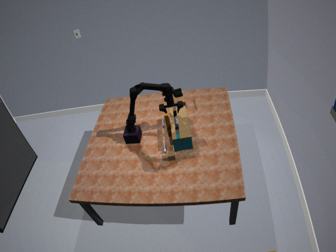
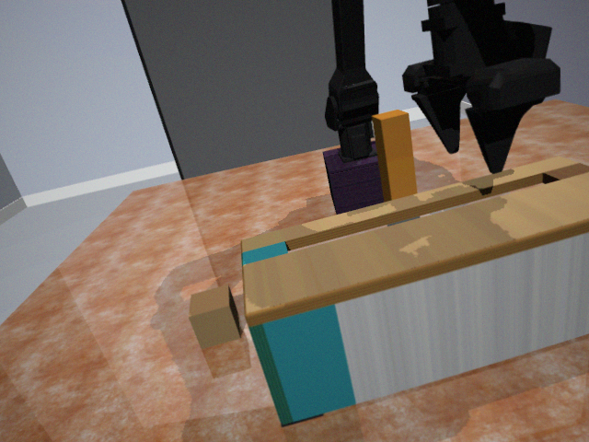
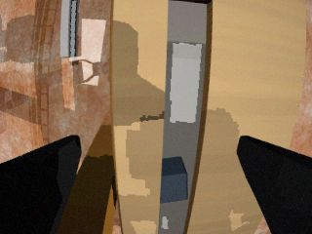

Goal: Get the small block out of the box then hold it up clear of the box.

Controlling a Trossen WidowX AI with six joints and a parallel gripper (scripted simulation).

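The box (image 1: 185, 122) (image 2: 380, 266) (image 3: 260, 58) has a wooden top with a long slot (image 2: 332, 233), a teal end wall (image 1: 182, 144) (image 2: 309, 361) and a pale ribbed side. In the wrist view, a small dark slate-blue block (image 3: 174, 178) shows down through the slot, with a pale grey patch (image 3: 183, 81) beyond it. My gripper (image 1: 172, 106) (image 2: 473, 154) (image 3: 162, 146) is open and empty. It points straight down just above the box top, near the end of the slot away from the teal wall, with one finger on either side of the slot.
An orange upright post (image 1: 166, 121) (image 2: 395, 154) stands against the box's arm-side face. A small tan cube (image 1: 170, 156) (image 2: 213, 320) lies on the table by the teal end. The arm's purple base (image 1: 132, 135) (image 2: 354, 185) stands beyond. A thin stick (image 1: 194, 104) lies far back.
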